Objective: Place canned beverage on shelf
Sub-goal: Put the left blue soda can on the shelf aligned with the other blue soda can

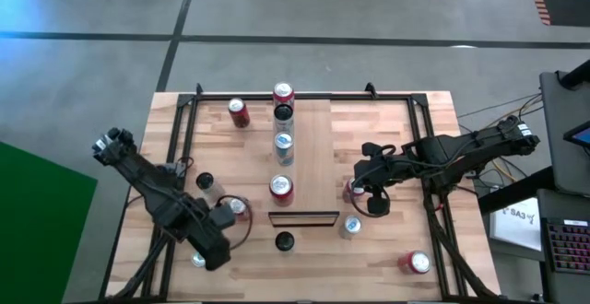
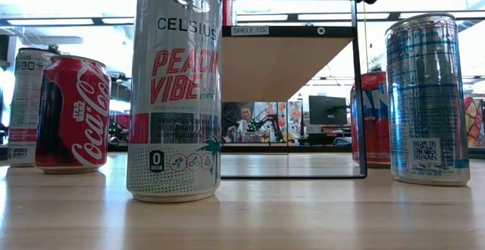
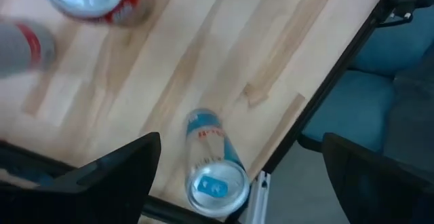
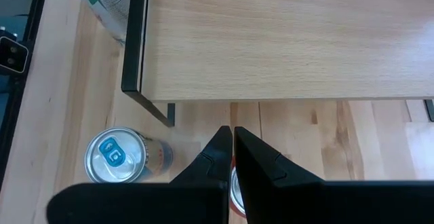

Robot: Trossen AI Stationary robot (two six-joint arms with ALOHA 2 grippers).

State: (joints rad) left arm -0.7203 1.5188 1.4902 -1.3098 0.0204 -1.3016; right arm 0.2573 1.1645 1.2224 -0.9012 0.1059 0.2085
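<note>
The shelf (image 1: 309,157) is a long light-wood board on a thin black frame and carries a row of several upright cans (image 1: 283,146). My left gripper (image 3: 237,176) is open and points down near the table's near left edge. A slim silver can with a blue-tabbed top (image 3: 213,173) stands on the table below its spread fingers, and they do not touch it. My right gripper (image 4: 232,149) is shut and hangs over a red can (image 1: 355,191) that stands on the table to the right of the shelf.
Loose cans stand around the shelf: a Coca-Cola can (image 2: 72,114), a tall Celsius can (image 2: 174,91) before the shelf's near end, a silver can (image 4: 115,157), and red ones (image 1: 239,112) (image 1: 417,263). The table edge (image 3: 319,102) runs close by the slim can.
</note>
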